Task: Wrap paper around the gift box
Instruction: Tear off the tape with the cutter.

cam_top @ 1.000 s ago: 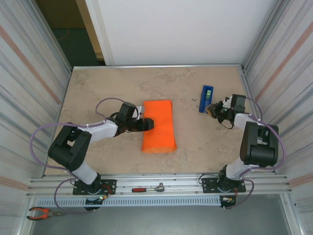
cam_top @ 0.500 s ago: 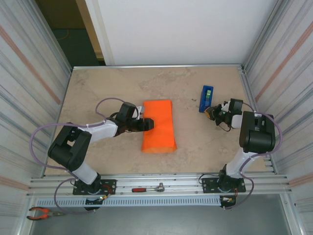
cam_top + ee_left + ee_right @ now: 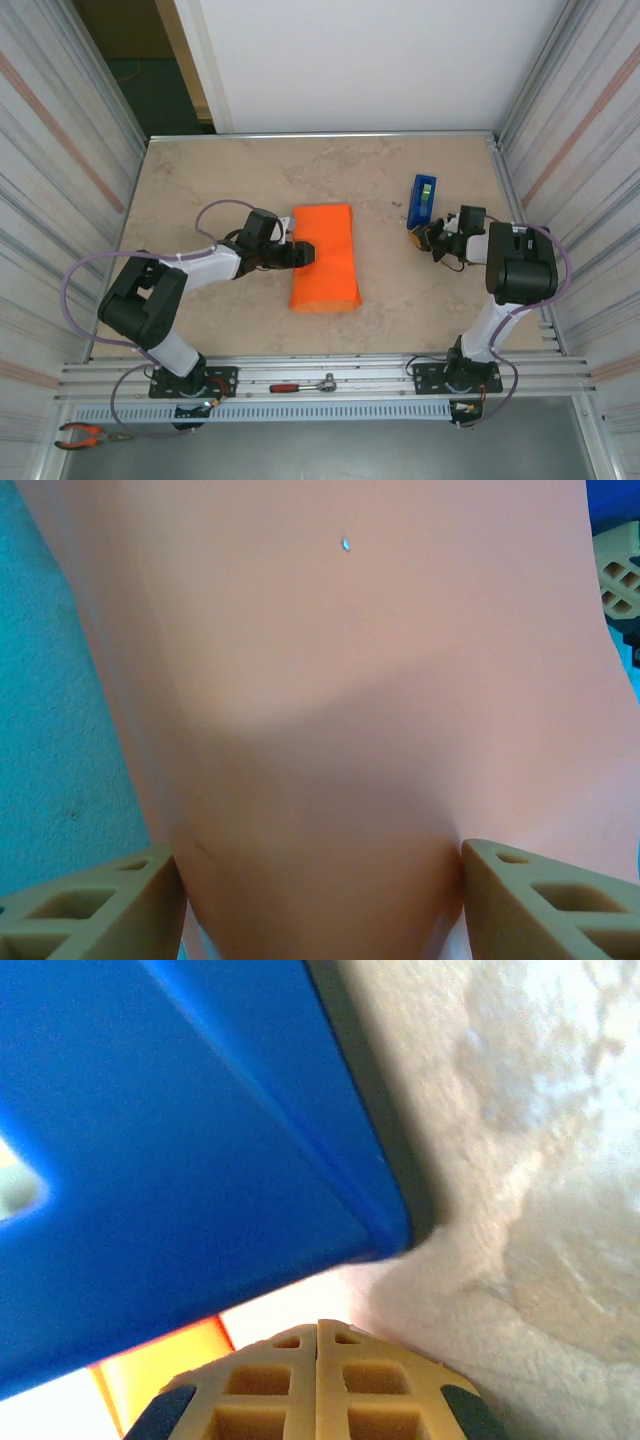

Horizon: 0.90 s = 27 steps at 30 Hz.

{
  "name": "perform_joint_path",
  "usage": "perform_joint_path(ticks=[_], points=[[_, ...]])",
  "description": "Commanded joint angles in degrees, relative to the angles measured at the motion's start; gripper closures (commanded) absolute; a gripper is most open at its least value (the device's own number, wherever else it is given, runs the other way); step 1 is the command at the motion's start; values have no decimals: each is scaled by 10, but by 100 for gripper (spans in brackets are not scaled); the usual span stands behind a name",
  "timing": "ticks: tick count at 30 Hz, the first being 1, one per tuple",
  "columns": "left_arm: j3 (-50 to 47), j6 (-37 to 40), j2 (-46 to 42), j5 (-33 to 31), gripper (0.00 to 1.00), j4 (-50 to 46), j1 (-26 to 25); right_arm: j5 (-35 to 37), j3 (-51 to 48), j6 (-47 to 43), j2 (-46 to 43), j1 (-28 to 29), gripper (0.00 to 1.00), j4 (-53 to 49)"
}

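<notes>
Counter [image 3: 200,190]: pale, marbled stone-look surface, walled on the left, right and far sides; your two arms reach onto it from the near edge.

Orange paper [image 3: 328,262]: plain bright orange matte sheet, folded into a flat oblong packet. You will find it at mid-counter, slightly left of centre, long side running near to far. In the left wrist view the orange paper [image 3: 340,680] spreads smooth, with one soft crease across it.

Left hand [image 3: 303,254]: lying low over the packet's left edge, about halfway along. In your left wrist view the left hand [image 3: 320,880] straddles the fold, and its tan fingers [image 3: 90,905] are held part open over the paper, not grasping it.

Blue tape dispenser [image 3: 422,200]: upright blue plastic body, right of the packet and well apart from it.

Right hand [image 3: 430,236]: clenched and holding nothing, just beside the dispenser's near end. In your right wrist view the right hand [image 3: 318,1355] has its tips pressed together below a corner of the blue tape dispenser [image 3: 150,1140].

Red-handled ratchet [image 3: 300,385]: on the near rail, between your arm bases.

Orange-handled pliers [image 3: 85,433]: near-left corner, off the counter.
</notes>
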Motion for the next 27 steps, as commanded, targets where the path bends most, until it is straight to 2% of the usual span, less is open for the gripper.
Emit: perform_joint_path(ticks=[1, 10, 15, 21, 27], points=[[-25, 14, 44, -56, 32, -97, -11, 5, -4, 1, -4, 2, 100, -23], [-31, 12, 42, -57, 32, -95, -11, -17, 1, -9, -48, 19, 100, -38], [-32, 12, 40, -58, 32, -94, -11, -29, 20, -54, -106, 50, 100, -106], [-33, 14, 42, -56, 32, -93, -11, -40, 44, -88, -156, 106, 100, -169], [-36, 14, 43, -57, 33, -91, -10, -45, 90, -97, -172, 193, 100, -198]])
